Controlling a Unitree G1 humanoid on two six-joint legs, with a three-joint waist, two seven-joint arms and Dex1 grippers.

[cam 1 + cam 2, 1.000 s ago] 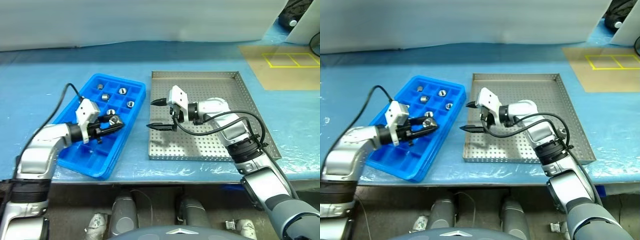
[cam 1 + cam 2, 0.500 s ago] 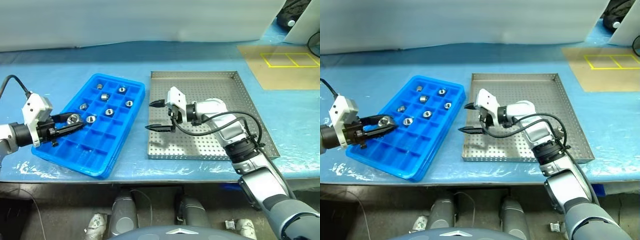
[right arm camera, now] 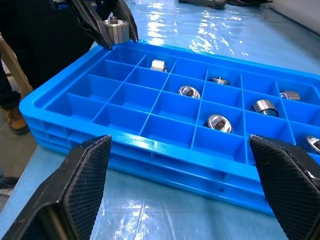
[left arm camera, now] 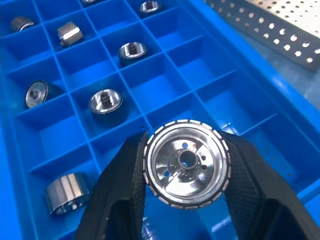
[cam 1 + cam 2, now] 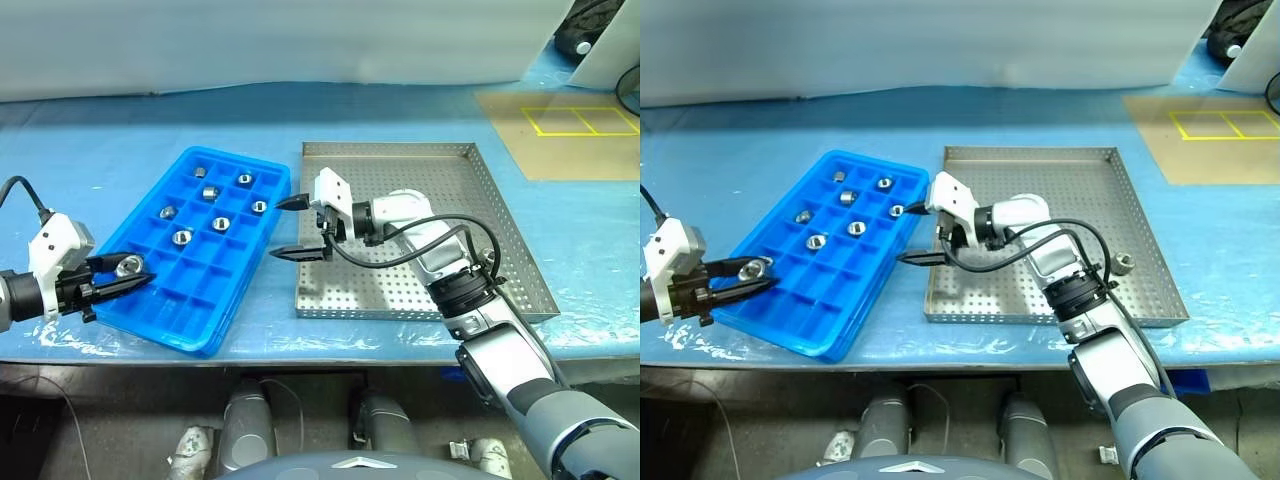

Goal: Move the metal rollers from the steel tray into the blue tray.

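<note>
Since the earlier frame the left end effector (image 5: 128,281) has swung toward the frame's lower left, to the blue tray's (image 5: 252,284) near-left edge, clamped on a metal roller (image 4: 186,162). The right end effector (image 5: 292,228) spreads wide between blue tray and steel tray (image 5: 480,190). The right eye view alone shows one roller (image 5: 1124,264) left on the steel tray; eight rollers (image 5: 182,237) sit in compartments.

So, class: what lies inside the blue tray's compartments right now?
Eight metal rollers sit singly in separate compartments of the blue tray; the other visible compartments are empty. The left gripper, shut on a ninth roller, hides part of the tray's near corner.
</note>
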